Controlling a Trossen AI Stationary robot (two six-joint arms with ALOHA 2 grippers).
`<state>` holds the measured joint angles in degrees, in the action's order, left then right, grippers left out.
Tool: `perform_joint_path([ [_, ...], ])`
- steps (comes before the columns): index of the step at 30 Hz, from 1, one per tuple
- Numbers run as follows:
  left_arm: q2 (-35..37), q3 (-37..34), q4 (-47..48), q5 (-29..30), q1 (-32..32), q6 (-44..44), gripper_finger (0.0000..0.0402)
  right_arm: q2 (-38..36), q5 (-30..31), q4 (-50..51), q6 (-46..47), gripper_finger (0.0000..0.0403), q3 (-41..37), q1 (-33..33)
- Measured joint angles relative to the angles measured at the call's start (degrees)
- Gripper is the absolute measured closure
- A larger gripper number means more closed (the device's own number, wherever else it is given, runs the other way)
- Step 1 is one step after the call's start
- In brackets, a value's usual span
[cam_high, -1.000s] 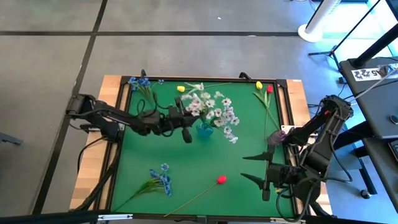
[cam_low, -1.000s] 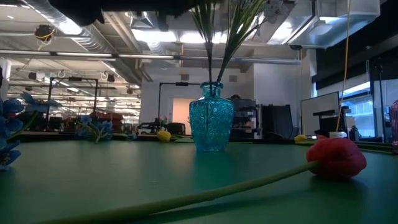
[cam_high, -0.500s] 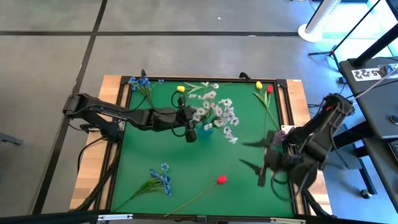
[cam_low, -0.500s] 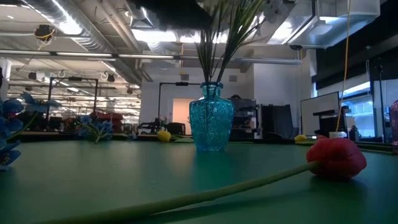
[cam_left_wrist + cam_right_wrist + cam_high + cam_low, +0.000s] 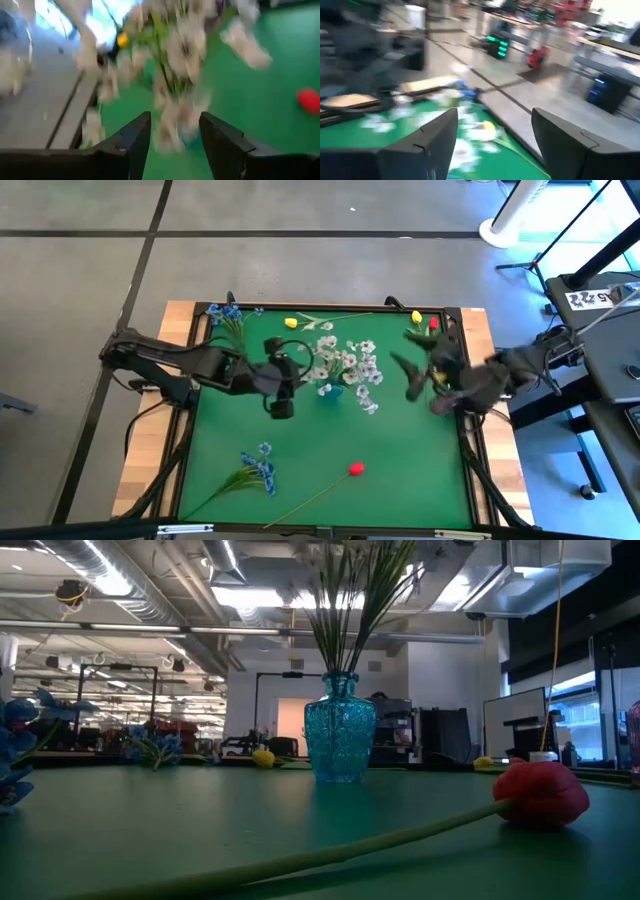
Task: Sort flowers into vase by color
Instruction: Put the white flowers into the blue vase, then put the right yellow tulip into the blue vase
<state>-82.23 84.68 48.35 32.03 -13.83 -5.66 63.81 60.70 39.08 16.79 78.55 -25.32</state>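
A blue glass vase (image 5: pixel 340 740) stands mid-table and holds white sprigs (image 5: pixel 345 363) by their green stems (image 5: pixel 350 610). My left gripper (image 5: pixel 290 377) hovers open just left of the vase; the white blossoms fill its wrist view ahead of its open fingers (image 5: pixel 175 142). My right gripper (image 5: pixel 405 377) is open and raised right of the vase, near a yellow tulip (image 5: pixel 417 317) and a red tulip (image 5: pixel 433 323) lying at the far right. Another red tulip (image 5: pixel 353 469) and a blue sprig (image 5: pixel 256 465) lie on the near part of the mat.
A second blue sprig (image 5: pixel 225 313) and a yellow tulip (image 5: pixel 291 323) lie along the far edge. A raised black frame (image 5: pixel 462 380) borders the green mat (image 5: pixel 300 440). In the low view the near red tulip (image 5: pixel 540 792) lies close to the camera.
My left gripper has opened and let go of the white sprigs, then drawn back toward the table's left edge; the sprigs now stand in the vase. My right gripper has swung from the near right corner toward the far edge and the tulips there, turning as it went.
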Motion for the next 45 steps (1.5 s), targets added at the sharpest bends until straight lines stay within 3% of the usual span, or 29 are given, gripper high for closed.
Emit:
perform_joint_path([
  [4, -0.1, 4.0, 12.8, 0.1, -3.9, -9.6, 0.0235, -0.8, -4.9, 9.1, 4.6, 0.015, 0.0, 11.7],
  [8, -0.1, 3.4, 19.0, 0.2, -8.5, -18.1, 0.0235, 0.2, -12.8, 18.5, 9.5, 0.015, -0.5, 26.9],
  [13, -0.1, -3.0, 19.0, 0.4, -14.3, -25.8, 0.0235, 2.8, -23.7, 27.6, 11.5, 0.015, -4.7, 46.3],
  [20, -0.1, -17.0, 8.3, 0.5, -20.2, -32.8, 0.0235, 6.0, -35.4, 18.3, 9.9, 0.015, -19.6, 65.6],
  [26, -0.1, -28.8, -10.6, 0.5, -22.5, -33.1, 0.0235, 13.8, -34.4, 3.7, 9.5, 0.015, -28.2, 71.4],
  [31, -0.1, -38.1, -29.7, 0.5, -22.7, -30.8, 0.0235, 24.0, -34.8, 1.3, 9.5, 0.015, -28.6, 73.4],
  [37, -0.1, -44.7, -43.4, 0.5, -22.7, -28.4, 0.0235, 32.5, -38.9, -2.5, 9.8, 0.0154, -28.3, 75.1],
  [41, -0.1, -45.7, -45.8, 0.5, -22.8, -28.2, 0.0235, 33.5, -39.5, -2.2, 9.9, 0.0194, -27.3, 75.1],
  [45, -0.1, -45.8, -46.5, 2.7, -23.4, -27.2, 0.0235, 33.3, -42.1, -3.1, 9.9, 0.027, -27.4, 75.2],
])
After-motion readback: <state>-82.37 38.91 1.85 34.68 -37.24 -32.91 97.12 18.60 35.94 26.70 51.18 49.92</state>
